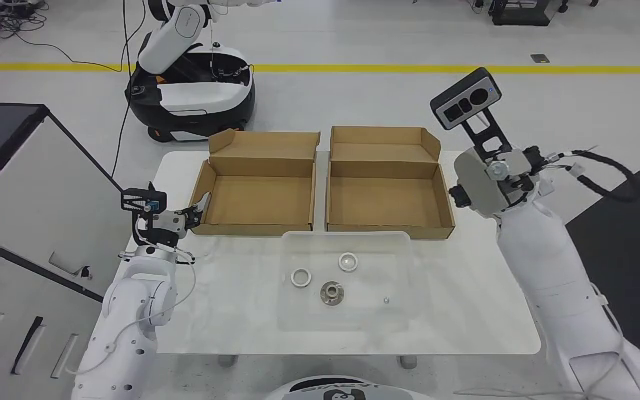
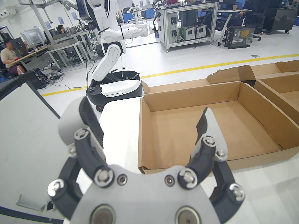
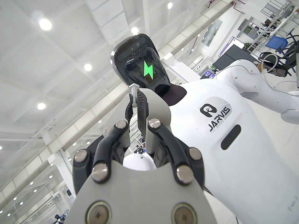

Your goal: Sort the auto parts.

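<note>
Pale floor (image 1: 400, 30), yellow floor line (image 1: 400, 68), round ceiling lights (image 3: 45, 23)

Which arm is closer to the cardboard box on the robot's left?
Left. The left end effector, open, sits just beside the outer corner of the left cardboard box. The right end effector, shut on a bolt, points upward beyond the right cardboard box.

left box (image 1: 262, 200) beside right box (image 1: 385, 200) | tray (image 1: 370, 270) before them, on table (image 1: 480, 300) | parts (image 1: 331, 292) in tray
</note>
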{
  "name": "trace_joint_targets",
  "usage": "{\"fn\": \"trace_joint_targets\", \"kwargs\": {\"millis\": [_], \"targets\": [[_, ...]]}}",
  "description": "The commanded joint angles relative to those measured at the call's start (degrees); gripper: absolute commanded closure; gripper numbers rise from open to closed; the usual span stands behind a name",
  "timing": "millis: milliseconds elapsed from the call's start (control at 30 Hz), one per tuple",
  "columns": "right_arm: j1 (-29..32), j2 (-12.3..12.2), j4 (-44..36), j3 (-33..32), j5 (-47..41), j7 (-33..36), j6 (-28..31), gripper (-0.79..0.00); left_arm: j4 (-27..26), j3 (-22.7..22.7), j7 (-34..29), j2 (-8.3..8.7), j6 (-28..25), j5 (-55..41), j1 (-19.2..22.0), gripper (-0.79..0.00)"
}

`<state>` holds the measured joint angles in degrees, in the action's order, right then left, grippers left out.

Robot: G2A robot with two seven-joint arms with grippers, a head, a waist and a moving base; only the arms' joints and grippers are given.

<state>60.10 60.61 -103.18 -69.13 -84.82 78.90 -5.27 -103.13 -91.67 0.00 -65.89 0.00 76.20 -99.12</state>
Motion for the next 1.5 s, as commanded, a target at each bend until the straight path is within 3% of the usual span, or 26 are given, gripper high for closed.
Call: {"fn": "trace_joint_targets", "kwargs": {"millis": [0,200,333,700,933,1167,1467], "targets": [[0.00,0.00,0.00,0.00,0.00,0.00,0.00,0.000,0.00,0.00,0.00,0.00,0.00,0.00,0.00,-0.785],[0.15,0.01,-0.28,0.01,0.48,-0.88,-0.15,0.000,0.00,0.00,0.00,0.00,0.00,0.00,0.00,-0.785],[0.91,-0.28,-1.31,-1.55,5.36,-3.72,-2.05,0.000,0.00,0.00,0.00,0.00,0.00,0.00,0.00,-0.785],[7.43,-4.15,-3.74,-16.51,34.37,-12.24,-15.08,0.000,0.00,0.00,0.00,0.00,0.00,0.00,0.00,-0.785],[8.94,-6.19,-5.75,-21.31,50.73,-15.62,-23.03,0.000,0.00,0.00,0.00,0.00,0.00,0.00,0.00,-0.785],[4.00,-7.61,-7.41,-17.46,66.79,-15.50,-26.90,0.000,0.00,0.00,0.00,0.00,0.00,0.00,0.00,-0.785],[-11.88,-7.77,-0.45,-5.45,78.48,-10.46,-27.95,0.000,0.00,0.00,0.00,0.00,0.00,0.00,0.00,-0.785]]}}
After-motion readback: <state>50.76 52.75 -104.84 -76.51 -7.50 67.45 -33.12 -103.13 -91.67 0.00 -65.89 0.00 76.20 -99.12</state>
